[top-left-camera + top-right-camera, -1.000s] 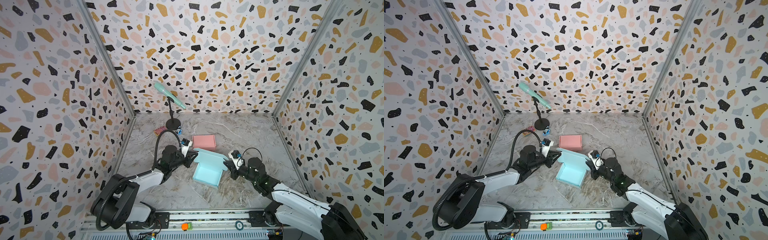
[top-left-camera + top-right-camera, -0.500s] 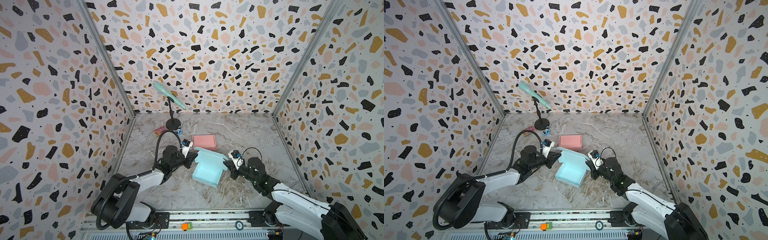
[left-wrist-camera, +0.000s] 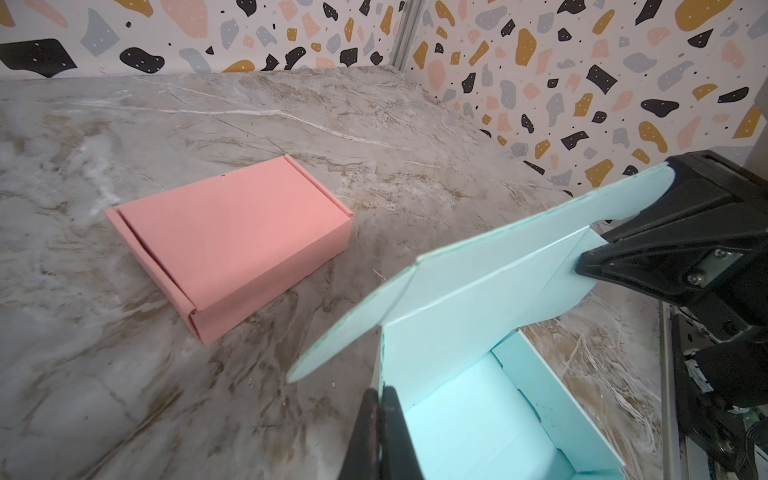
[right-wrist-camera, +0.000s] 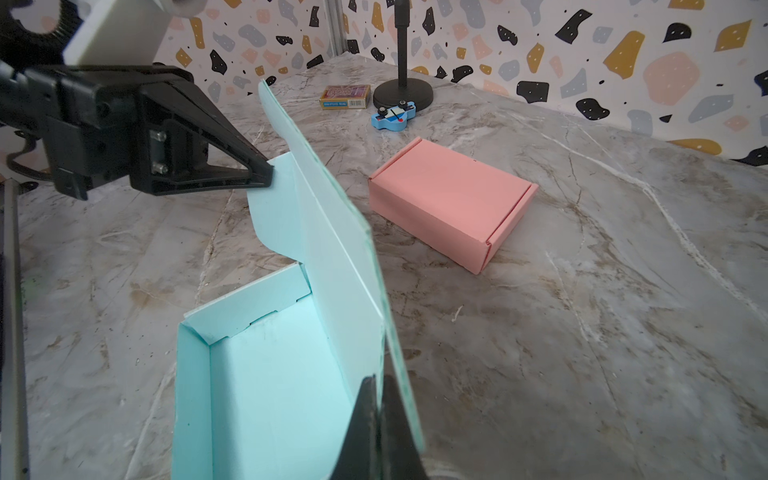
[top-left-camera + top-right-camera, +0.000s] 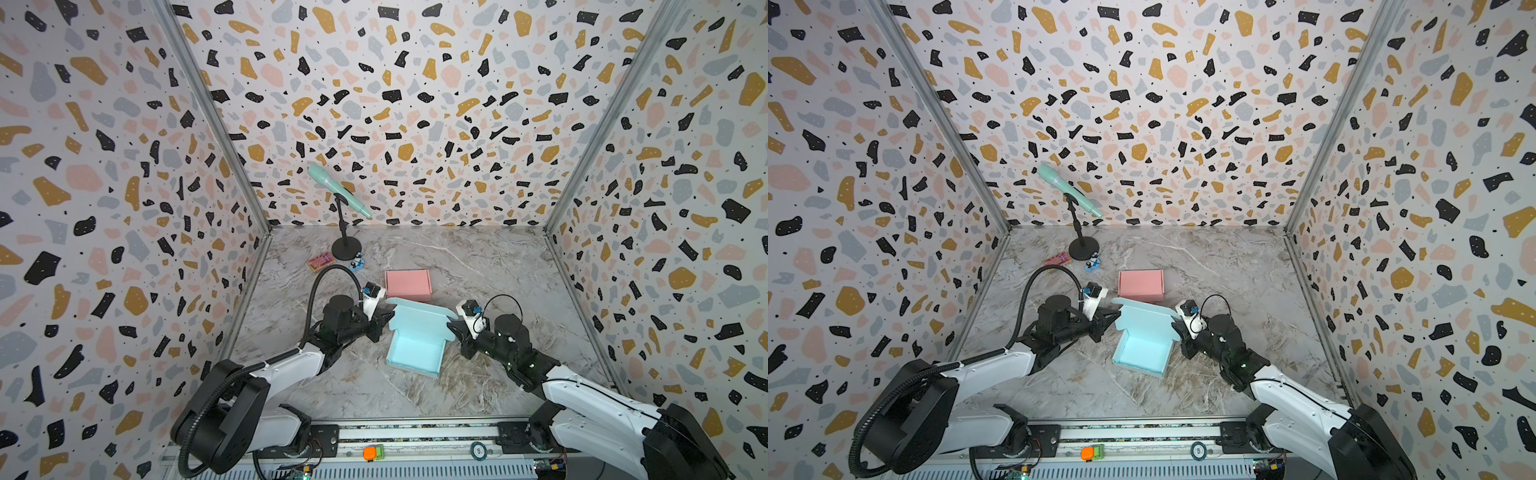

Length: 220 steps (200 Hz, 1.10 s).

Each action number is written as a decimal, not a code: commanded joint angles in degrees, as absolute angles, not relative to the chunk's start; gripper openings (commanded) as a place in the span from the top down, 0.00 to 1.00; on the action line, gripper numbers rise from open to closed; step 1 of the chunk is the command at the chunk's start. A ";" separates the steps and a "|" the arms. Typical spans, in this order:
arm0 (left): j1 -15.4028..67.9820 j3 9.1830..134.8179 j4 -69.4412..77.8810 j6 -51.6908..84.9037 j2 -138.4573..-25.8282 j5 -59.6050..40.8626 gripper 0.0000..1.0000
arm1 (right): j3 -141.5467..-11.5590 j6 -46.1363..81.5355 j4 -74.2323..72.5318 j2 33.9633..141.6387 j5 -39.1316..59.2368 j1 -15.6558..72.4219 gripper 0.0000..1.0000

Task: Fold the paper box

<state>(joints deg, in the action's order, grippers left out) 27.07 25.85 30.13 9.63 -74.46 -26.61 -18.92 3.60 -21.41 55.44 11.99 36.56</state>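
Observation:
The light blue paper box [image 5: 415, 345] [image 5: 1142, 347] lies mid-table as an open tray with its lid [image 3: 478, 282] [image 4: 328, 232] standing up at the far side. My left gripper [image 5: 390, 321] [image 5: 1118, 314] [image 3: 380, 395] is shut on the lid's left edge, seen from the right wrist view as well, where the left gripper [image 4: 266, 176] pinches the side flap. My right gripper [image 5: 451, 326] [image 5: 1174, 327] [image 4: 379, 380] is shut on the lid's right edge. In the left wrist view the right gripper [image 3: 584, 266] grips that flap.
A closed pink box [image 5: 408, 284] [image 3: 232, 237] [image 4: 453, 199] sits just behind the blue one. Further back left stand a microphone stand [image 5: 345, 250], a card pack [image 5: 320, 262] and a small blue toy [image 5: 357, 263]. Patterned walls enclose three sides.
My left gripper has closed onto the lid's left edge. The right gripper has stayed about where it was, but the box has turned a little.

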 commanded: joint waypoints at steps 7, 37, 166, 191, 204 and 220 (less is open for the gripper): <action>27.76 25.79 30.72 8.36 -73.39 -24.89 1.00 | -20.21 4.21 -19.27 54.84 10.46 36.67 0.93; 28.21 25.75 30.06 8.00 -72.89 -24.21 1.00 | -20.30 4.44 -19.11 54.77 9.87 36.64 0.90; 32.44 26.08 29.38 8.88 -71.60 -19.63 1.00 | -20.81 5.01 -19.07 55.83 9.66 36.61 1.00; 34.65 25.76 29.88 10.37 -70.84 -16.48 1.00 | -20.74 5.09 -19.33 55.81 9.52 36.66 0.99; 36.09 25.73 30.75 11.61 -70.99 -14.50 1.00 | -20.87 5.05 -19.46 56.07 9.71 36.65 0.99; 38.21 26.19 30.78 12.81 -71.23 -10.11 1.00 | -21.10 5.10 -19.44 56.38 9.67 36.63 0.99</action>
